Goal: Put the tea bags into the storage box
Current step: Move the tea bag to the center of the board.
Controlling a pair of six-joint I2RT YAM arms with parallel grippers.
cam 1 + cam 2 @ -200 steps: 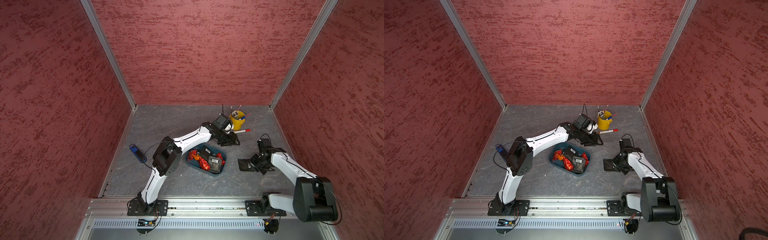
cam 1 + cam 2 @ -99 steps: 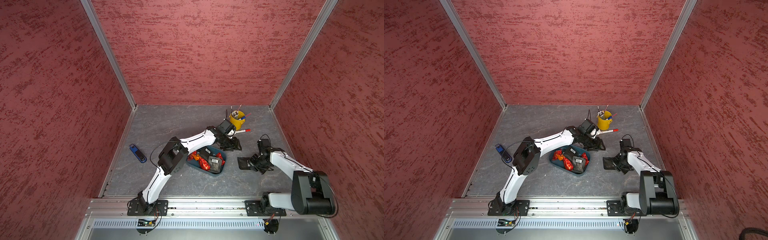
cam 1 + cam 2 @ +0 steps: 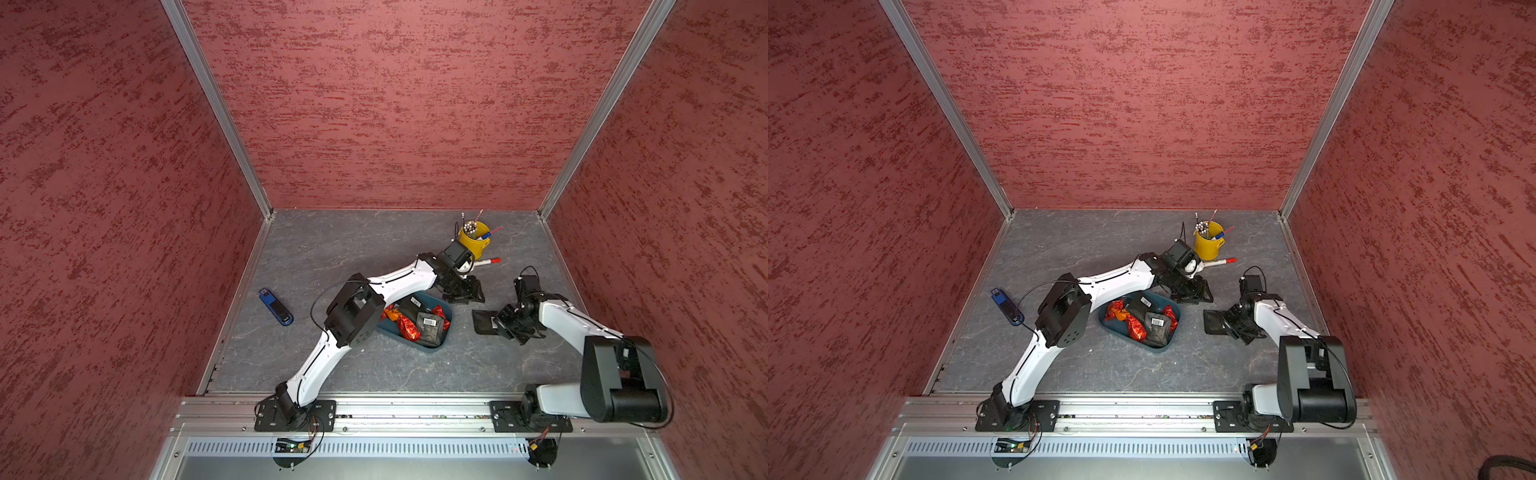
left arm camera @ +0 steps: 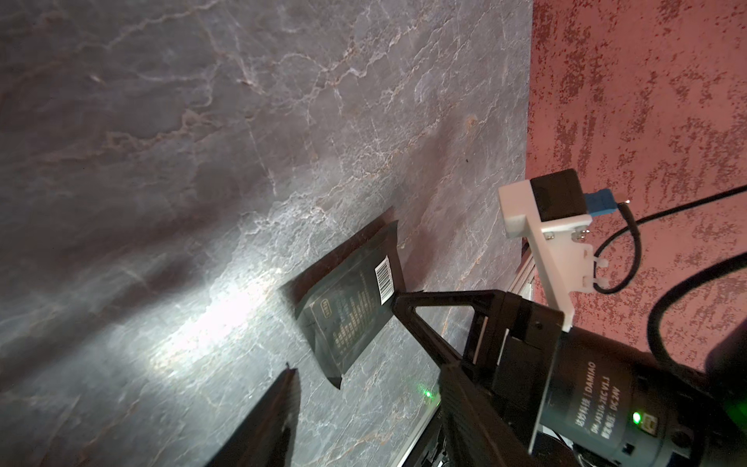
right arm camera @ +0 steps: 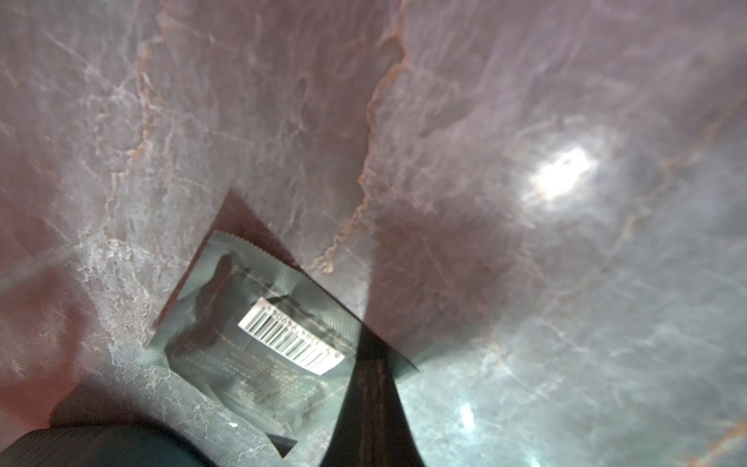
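Note:
The dark teal storage box (image 3: 428,350) (image 3: 1154,350) sits mid-table holding several tea bags: crinkly red foil ones (image 3: 409,329) and black ones with barcode labels (image 3: 430,325). To its right my right gripper (image 3: 496,323) (image 5: 366,356) is shut on the edge of another black tea bag (image 3: 482,322) (image 3: 1213,322) (image 5: 258,343), which sticks out toward the box just above the table. My left gripper (image 3: 467,293) (image 4: 372,400) stands open and empty just behind that tea bag (image 4: 347,315), beyond the box's far right corner.
A yellow cup of pens (image 3: 473,243) stands at the back right, with a red-and-white marker (image 3: 488,262) lying in front of it, close behind my left wrist. A blue-and-black handheld device lies near the left wall. Red walls enclose the table.
My left gripper has moved from beside the yellow cup a little to the right and nearer, toward the tea bag in my right gripper. The right arm has barely moved.

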